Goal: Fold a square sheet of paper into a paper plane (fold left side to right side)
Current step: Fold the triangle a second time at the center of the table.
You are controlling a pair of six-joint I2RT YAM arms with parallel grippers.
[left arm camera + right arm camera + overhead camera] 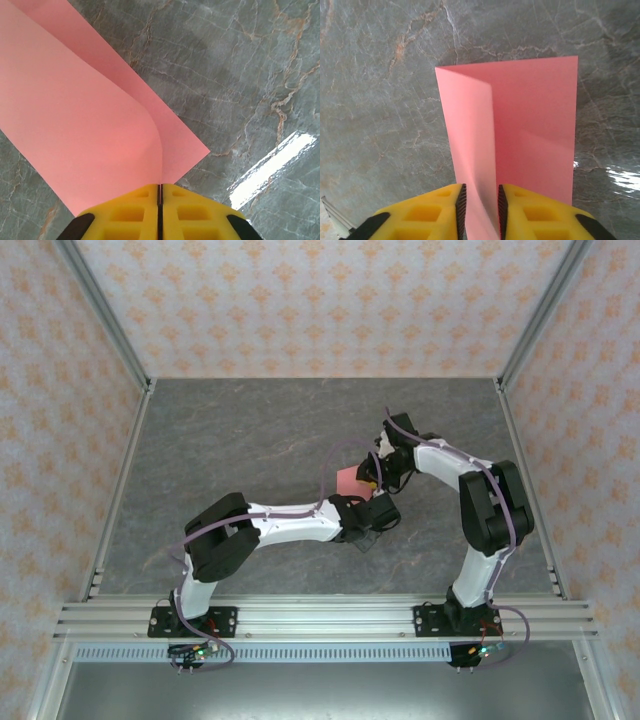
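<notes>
Left wrist view has the left gripper (160, 192) closed flat on the near edge of the square sheet of paper (75, 125). One layer of that sheet rises from the pinch in a soft curve, not a crease. At another edge of the sheet, the right gripper (479, 197) has its jaws a little apart with a raised flap standing between them, so I judge it holds nothing firmly. The sheet lies on the table (250, 430), between both grippers. If the left gripper pulls across while the right one gives no hold, the whole sheet may slide on the glossy marbled surface and the edges will not meet. The paper is thin, matte and salmon-pink. The pads (425, 215) are blocky yellow pieces with dark ribbed inner faces.
</notes>
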